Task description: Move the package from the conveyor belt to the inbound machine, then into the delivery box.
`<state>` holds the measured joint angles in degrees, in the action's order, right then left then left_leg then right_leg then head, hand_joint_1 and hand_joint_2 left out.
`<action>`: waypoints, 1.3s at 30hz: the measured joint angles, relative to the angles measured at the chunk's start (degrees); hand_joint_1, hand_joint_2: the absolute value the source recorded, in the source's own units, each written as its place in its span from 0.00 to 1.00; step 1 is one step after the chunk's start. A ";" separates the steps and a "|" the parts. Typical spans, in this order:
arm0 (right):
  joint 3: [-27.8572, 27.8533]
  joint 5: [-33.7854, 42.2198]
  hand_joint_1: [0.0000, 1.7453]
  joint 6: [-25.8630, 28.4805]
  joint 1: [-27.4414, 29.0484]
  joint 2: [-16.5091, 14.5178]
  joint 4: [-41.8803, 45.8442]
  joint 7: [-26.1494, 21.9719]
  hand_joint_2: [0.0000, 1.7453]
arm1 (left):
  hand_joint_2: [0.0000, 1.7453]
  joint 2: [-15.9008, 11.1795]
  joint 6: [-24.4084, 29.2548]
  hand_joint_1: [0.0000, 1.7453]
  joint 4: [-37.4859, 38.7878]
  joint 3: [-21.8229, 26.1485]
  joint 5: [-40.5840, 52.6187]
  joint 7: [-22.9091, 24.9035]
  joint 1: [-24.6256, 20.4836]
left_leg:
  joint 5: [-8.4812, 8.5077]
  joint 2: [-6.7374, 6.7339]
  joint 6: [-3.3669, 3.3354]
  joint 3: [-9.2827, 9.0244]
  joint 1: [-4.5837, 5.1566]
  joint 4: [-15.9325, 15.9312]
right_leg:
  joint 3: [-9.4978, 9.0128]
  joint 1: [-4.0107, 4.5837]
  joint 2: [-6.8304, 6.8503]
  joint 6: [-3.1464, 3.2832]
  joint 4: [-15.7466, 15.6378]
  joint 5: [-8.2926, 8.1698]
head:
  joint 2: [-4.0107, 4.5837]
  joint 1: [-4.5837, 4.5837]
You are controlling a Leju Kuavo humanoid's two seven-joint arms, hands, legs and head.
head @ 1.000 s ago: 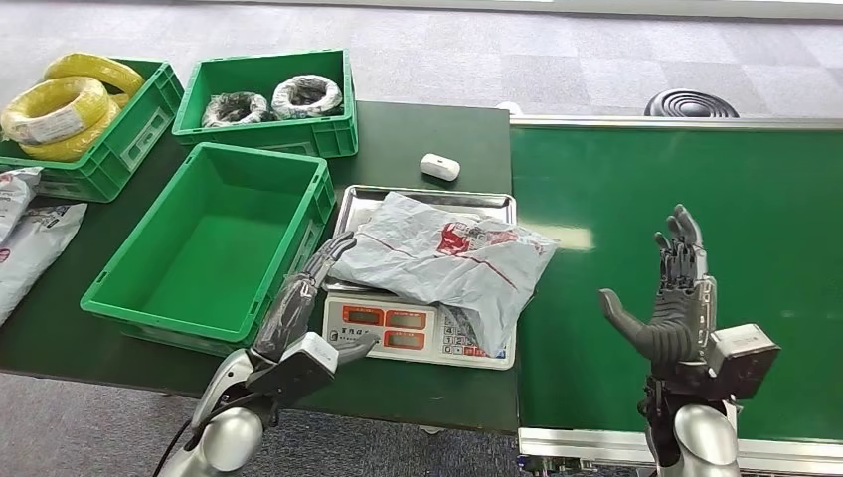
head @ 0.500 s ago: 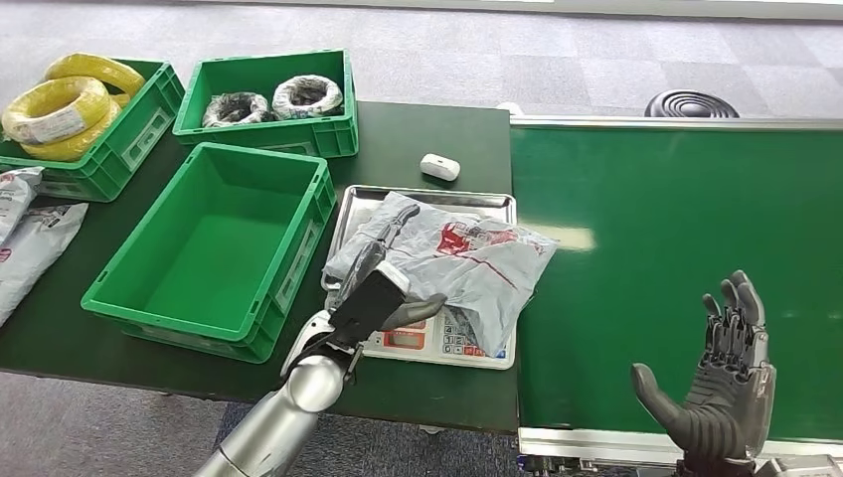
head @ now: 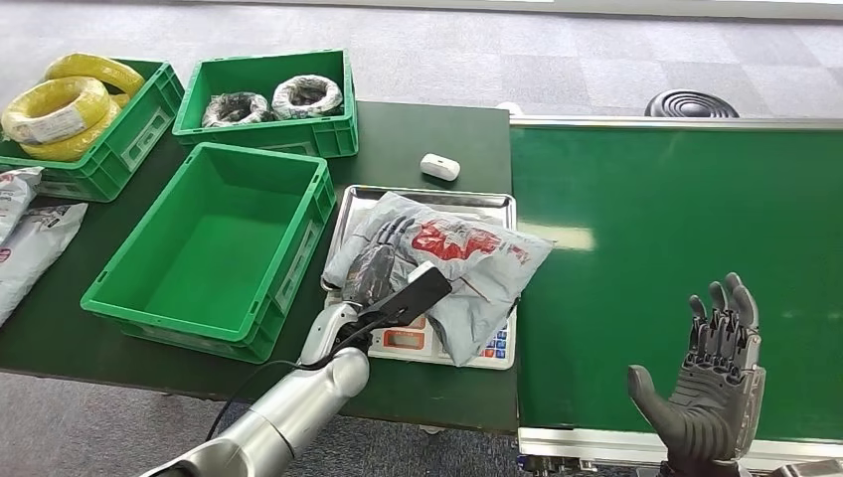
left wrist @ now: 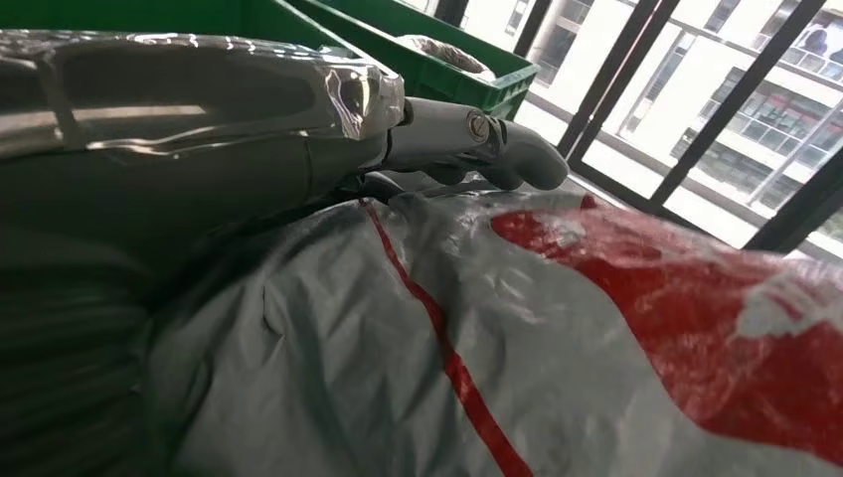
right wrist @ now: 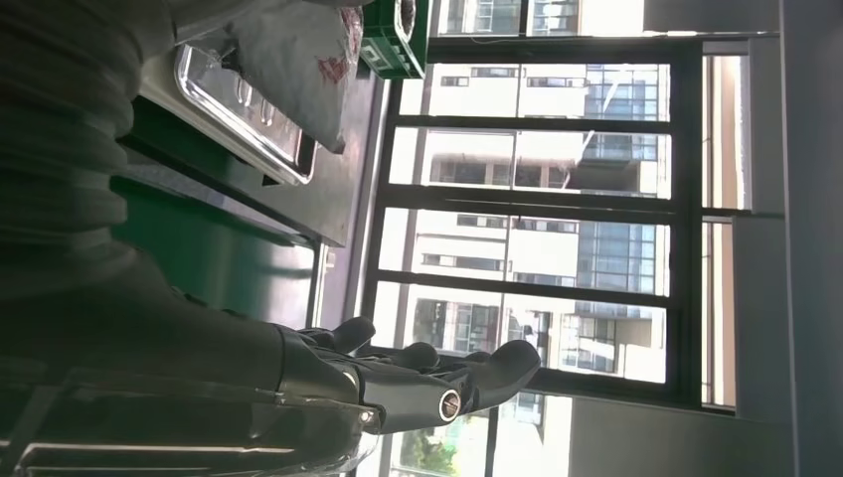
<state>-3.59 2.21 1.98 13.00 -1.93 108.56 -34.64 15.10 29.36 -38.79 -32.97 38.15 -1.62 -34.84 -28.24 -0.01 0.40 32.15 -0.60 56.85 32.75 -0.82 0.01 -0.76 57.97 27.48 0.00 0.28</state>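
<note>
Head view, left to right: a green crate with yellow cable coils [head: 70, 104], a second crate holding dark coils [head: 270, 99], and in front of that an empty green delivery box [head: 221, 248]. Beside it stands the weighing scale [head: 437, 338], bearing the grey package with red print [head: 452, 258]. The left hand [head: 383, 260] lies on the package's near-left part, fingers pressed on the plastic; whether they grip cannot be told. Over the green conveyor belt [head: 676, 219], the right hand [head: 711, 393] stands upright, fingers apart, holding nothing.
</note>
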 joint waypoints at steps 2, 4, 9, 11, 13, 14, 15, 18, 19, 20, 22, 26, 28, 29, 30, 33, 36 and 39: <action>0.37 -0.15 0.00 0.28 -0.20 -0.13 -0.12 -0.04 1.00 | 1.00 0.02 0.49 0.99 1.81 -0.15 1.88 1.16 -0.73 | 0.00 -0.03 0.00 -0.06 0.00 -0.01 | -0.06 0.00 -0.02 0.00 0.00 0.00 | 0.00 0.00; 0.54 -0.27 0.00 0.66 -0.43 -0.25 -0.27 0.04 1.00 | 1.00 0.03 0.25 1.00 2.81 0.20 1.68 0.39 -1.19 | 0.00 -0.02 0.00 -0.11 0.00 -0.01 | -0.11 0.00 -0.02 0.00 0.00 0.00 | 0.00 0.00; 0.72 -1.48 0.00 1.49 -0.92 -0.39 -0.66 1.78 1.00 | 1.00 0.23 -2.55 1.00 3.16 3.56 -2.85 -4.88 -1.61 | 0.00 -0.01 0.00 -0.20 0.00 -0.01 | -0.22 0.00 -0.02 0.00 0.00 0.00 | 0.00 0.00; 0.80 -2.13 0.00 1.56 -1.02 -0.44 -0.85 2.46 1.00 | 1.00 0.28 -3.81 1.00 2.69 5.17 -4.93 -6.42 -1.72 | 0.00 -0.01 0.00 -0.21 0.00 -0.01 | -0.23 0.00 -0.02 0.00 0.00 0.00 | 0.00 0.01; 0.88 -2.76 0.00 1.59 -1.10 -0.53 -1.05 2.98 1.00 | 1.00 0.23 -4.80 1.00 1.83 6.57 -7.02 -7.82 -1.74 | 0.00 -0.01 0.00 -0.20 0.00 -0.01 | -0.23 0.00 -0.02 0.00 0.00 0.00 | 0.00 0.01; 0.92 -3.07 0.00 1.60 -1.15 -0.57 -1.18 3.25 1.00 | 1.00 0.15 -5.32 1.00 1.08 7.28 -8.28 -8.57 -1.67 | 0.00 -0.01 0.00 -0.20 0.00 -0.01 | -0.23 0.00 -0.02 0.00 0.01 0.00 | 0.00 0.00; 0.95 -3.36 0.00 1.60 -1.23 -0.61 -1.33 3.50 1.00 | 1.00 0.03 -5.95 1.00 0.09 7.98 -9.66 -9.21 -1.53 | 0.00 -0.01 0.00 -0.19 0.00 -0.01 | -0.22 0.00 -0.02 0.00 0.01 0.00 | 0.00 0.00; 1.01 -4.06 0.00 1.66 -1.56 -0.66 -1.87 4.11 1.00 | 1.00 -0.55 -8.00 1.00 -4.84 9.90 -13.68 -10.10 -0.53 | 0.00 -0.02 0.00 -0.16 0.00 -0.01 | -0.17 0.01 -0.02 0.00 0.01 0.00 | 0.00 -0.01; 1.01 -4.18 0.00 1.71 -1.65 -0.67 -2.06 4.23 1.00 | 1.00 -0.80 -8.48 1.00 -6.88 10.43 -14.65 -10.13 -0.06 | 0.00 -0.02 0.00 -0.13 -0.01 -0.01 | -0.14 0.01 -0.02 0.00 0.01 0.00 | 0.00 -0.01; 1.01 -4.25 0.00 1.76 -1.71 -0.67 -2.26 4.32 1.00 | 1.00 -1.11 -8.79 1.00 -8.99 10.91 -15.43 -10.14 0.43 | 0.00 -0.01 0.00 -0.11 -0.01 -0.01 | -0.12 0.01 -0.02 0.00 0.02 0.00 | 0.00 -0.01; 0.99 -4.37 0.00 1.88 -1.75 -0.67 -2.61 4.39 1.00 | 1.00 -1.85 -9.08 1.00 -13.35 11.81 -16.60 -10.02 1.42 | 0.00 -0.01 0.00 -0.05 -0.01 -0.01 | -0.05 0.02 -0.02 0.00 0.02 0.00 | 0.00 0.00; 0.98 -4.78 0.00 1.96 -1.59 -0.67 -3.04 4.44 1.00 | 1.00 -4.00 -8.14 1.00 -22.81 13.43 -15.26 -8.86 3.26 | 0.00 -0.01 0.00 0.05 -0.01 -0.01 | 0.05 0.02 -0.02 0.00 0.03 0.00 | 0.00 0.00; 0.96 -5.05 0.00 1.96 -1.25 -0.70 -3.10 4.44 1.00 | 1.00 -5.55 -6.61 1.00 -27.35 14.43 -11.32 -7.54 4.11 | 0.00 -0.02 0.01 0.08 -0.01 -0.01 | 0.08 0.02 -0.03 0.00 0.03 0.01 | 0.00 0.01; 0.92 -5.17 0.00 1.95 -1.01 -0.73 -3.10 4.45 1.00 | 1.00 -6.38 -5.99 1.00 -29.46 15.14 -9.29 -6.78 4.49 | 0.00 -0.03 0.01 0.09 -0.01 -0.01 | 0.09 0.02 -0.03 0.00 0.03 0.01 | 0.00 0.00; 0.89 -5.27 0.00 1.94 -0.76 -0.78 -3.10 4.47 1.00 | 1.00 -7.25 -5.58 1.00 -31.42 16.01 -7.50 -6.07 4.81 | 0.00 -0.03 0.01 0.09 -0.01 -0.01 | 0.10 0.02 -0.03 0.00 0.03 0.01 | 0.00 0.00; 0.78 -5.54 0.00 1.82 -0.26 -0.90 -3.14 4.61 1.00 | 1.00 -9.33 -5.69 1.00 -35.13 19.21 -4.93 -5.21 5.42 | 0.00 -0.03 0.01 0.10 -0.01 -0.02 | 0.11 0.02 -0.03 0.00 0.03 0.01 | 0.00 -0.01; 0.73 -5.67 0.00 1.69 -0.07 -0.95 -3.23 4.68 1.00 | 1.00 -10.48 -6.05 1.00 -37.23 21.81 -4.37 -5.28 5.89 | 0.01 -0.02 0.01 0.10 -0.01 -0.02 | 0.10 0.02 -0.01 0.00 0.03 0.01 | 0.00 0.01; 0.73 -5.74 0.00 1.60 -0.05 -1.10 -3.28 4.68 1.00 | 1.00 -11.01 -6.13 1.00 -38.39 22.98 -4.01 -5.49 6.22 | 0.02 -0.01 0.01 0.11 0.00 -0.01 | 0.09 0.01 -0.01 0.00 0.03 0.01 | 0.00 0.01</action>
<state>-2.86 -3.52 3.57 12.95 -3.03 105.27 -29.97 4.09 23.23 -77.18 -9.98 34.14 -7.10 -28.62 -28.22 -0.02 0.41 32.25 -0.59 56.84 32.84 -0.82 0.01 -0.76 58.00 27.49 0.00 0.30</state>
